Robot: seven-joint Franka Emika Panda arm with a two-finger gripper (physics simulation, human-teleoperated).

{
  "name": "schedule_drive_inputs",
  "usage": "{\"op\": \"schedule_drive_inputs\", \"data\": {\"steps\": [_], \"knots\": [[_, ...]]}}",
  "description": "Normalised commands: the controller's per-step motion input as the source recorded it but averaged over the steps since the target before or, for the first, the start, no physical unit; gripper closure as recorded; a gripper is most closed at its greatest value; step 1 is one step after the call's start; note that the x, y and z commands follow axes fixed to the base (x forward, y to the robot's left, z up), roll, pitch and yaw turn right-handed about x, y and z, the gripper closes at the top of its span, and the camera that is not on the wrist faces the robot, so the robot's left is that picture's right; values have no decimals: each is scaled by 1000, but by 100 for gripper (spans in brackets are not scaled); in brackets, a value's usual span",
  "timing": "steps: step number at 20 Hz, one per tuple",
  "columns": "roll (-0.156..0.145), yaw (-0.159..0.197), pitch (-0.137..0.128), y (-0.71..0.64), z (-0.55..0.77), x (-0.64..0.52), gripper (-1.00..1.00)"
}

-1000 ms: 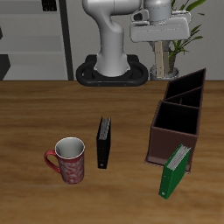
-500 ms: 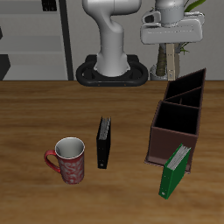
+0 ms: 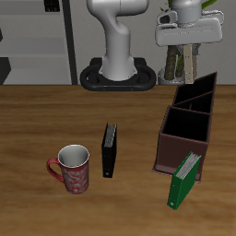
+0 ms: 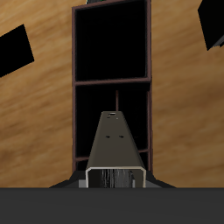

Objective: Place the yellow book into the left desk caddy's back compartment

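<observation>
My gripper (image 3: 187, 52) is shut on the yellow book (image 3: 187, 66), a small tan book that hangs upright from the fingers, high above the table. It is over the far end of the left desk caddy (image 3: 177, 146), a long dark brown box with slanted black partitions. In the wrist view the book (image 4: 114, 144) points down at the caddy (image 4: 72, 114), with a dark compartment straight below it and another beyond the partition (image 4: 112, 83). The book does not touch the caddy.
A slim black book (image 3: 109, 149) lies in the middle of the table. A red patterned mug (image 3: 72, 168) stands near the front edge. A green-and-white book (image 3: 184, 180) leans at the caddy's near end. The robot base (image 3: 118, 76) and a plant (image 3: 189, 14) are at the back.
My gripper has carried the yellow book sideways and slightly up, from beside the robot's body to above the caddy's far end. Nothing on the table has moved.
</observation>
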Motion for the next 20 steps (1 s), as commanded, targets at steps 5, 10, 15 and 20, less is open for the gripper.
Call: {"op": "schedule_drive_inputs", "data": {"steps": [5,10,15,20], "knots": [[-26,14,-5,58,90,222,100],[-23,12,-20,48,128,175,100],[-12,14,10,58,-34,166,100],[-2,18,9,30,-72,85,100]]}}
